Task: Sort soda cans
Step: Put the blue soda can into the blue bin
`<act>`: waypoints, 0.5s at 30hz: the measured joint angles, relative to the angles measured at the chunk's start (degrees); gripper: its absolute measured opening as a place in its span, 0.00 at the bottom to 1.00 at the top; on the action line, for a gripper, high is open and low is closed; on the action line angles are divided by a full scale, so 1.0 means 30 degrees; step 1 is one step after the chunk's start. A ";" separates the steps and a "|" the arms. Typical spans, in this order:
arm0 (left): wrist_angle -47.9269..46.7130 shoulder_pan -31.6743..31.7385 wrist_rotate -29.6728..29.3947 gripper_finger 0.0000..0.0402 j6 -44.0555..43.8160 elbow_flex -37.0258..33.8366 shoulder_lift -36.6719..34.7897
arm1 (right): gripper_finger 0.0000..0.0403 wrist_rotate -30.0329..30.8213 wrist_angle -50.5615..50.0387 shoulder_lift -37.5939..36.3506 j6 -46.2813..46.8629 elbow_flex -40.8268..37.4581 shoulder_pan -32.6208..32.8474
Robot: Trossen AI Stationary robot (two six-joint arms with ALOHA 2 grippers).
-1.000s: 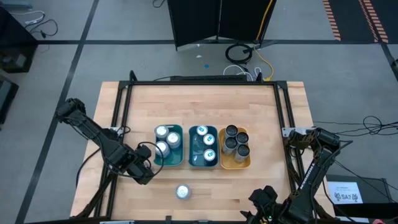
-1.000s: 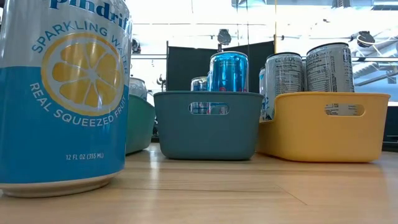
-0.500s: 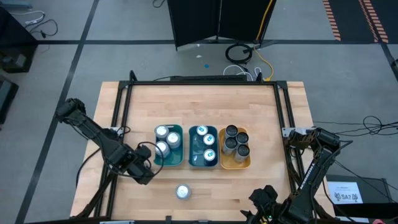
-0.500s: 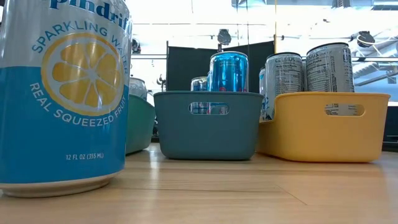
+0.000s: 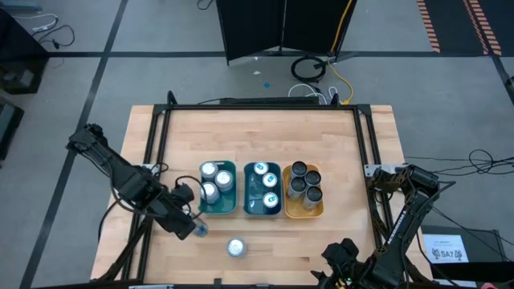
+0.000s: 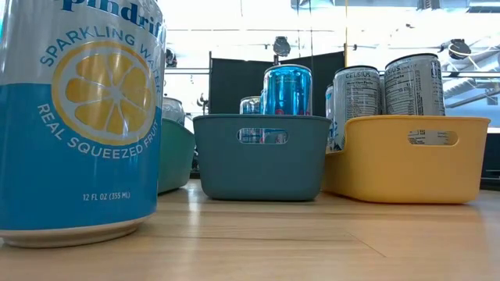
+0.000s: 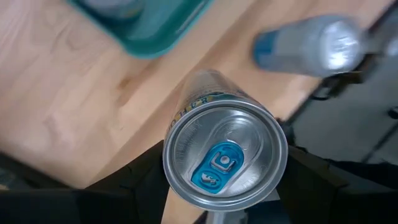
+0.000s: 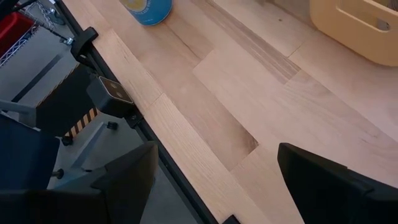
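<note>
My left gripper (image 5: 195,229) is shut on a silver soda can with a blue tab (image 7: 224,155). It holds the can above the table, just near and left of the green tray (image 5: 231,210). Another soda can (image 5: 235,247) stands upright on its base close to the table's near edge and fills the left of the low view (image 6: 78,117). More soda cans stand in the green tray, the teal tray (image 5: 263,212) and the orange tray (image 5: 303,213). My right gripper (image 5: 341,258) waits open at the near right, holding nothing (image 8: 217,168). My left gripper pinches the soda can between its two fingers (image 7: 134,186), one on each opposite side of the wall (image 7: 169,134). The fingers come from above, pointing steeply down. The can's top hides the exact spots of contact. The can hangs upright, top toward the wrist, clear of the table.
The three trays stand side by side in the middle of the table (image 5: 257,136), whose far third is bare wood. A black frame (image 5: 157,144) runs along the table's left, far and right sides. A camera mount (image 8: 112,93) sits at the near edge.
My left gripper has gone up with the soda can, which is now lifted clear of the table beside the green tray. The rise came in the last half second. My right arm has kept still.
</note>
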 joint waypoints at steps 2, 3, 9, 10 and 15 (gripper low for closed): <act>0.0062 0.0191 -0.0278 0.63 0.0613 0.0462 -0.0131 | 0.80 -0.0006 0.0000 0.0000 0.0000 0.0000 -0.0001; 0.0054 0.0351 -0.0430 0.63 0.0989 0.0661 -0.0166 | 0.80 0.0000 0.0001 0.0000 0.0000 0.0000 -0.0001; 0.0120 0.2306 -0.1108 0.63 0.3700 0.1908 -0.0215 | 0.80 0.0912 0.0007 0.0000 0.0044 0.0000 0.0005; 0.0089 0.2834 -0.1097 0.63 0.4308 0.2014 -0.0144 | 0.80 0.1085 0.0014 0.0000 0.0063 0.0000 -0.0001; 0.0068 0.5599 -0.0544 0.63 0.7681 0.2637 0.0604 | 0.80 0.1459 0.0025 0.0000 0.0433 0.0000 -0.0009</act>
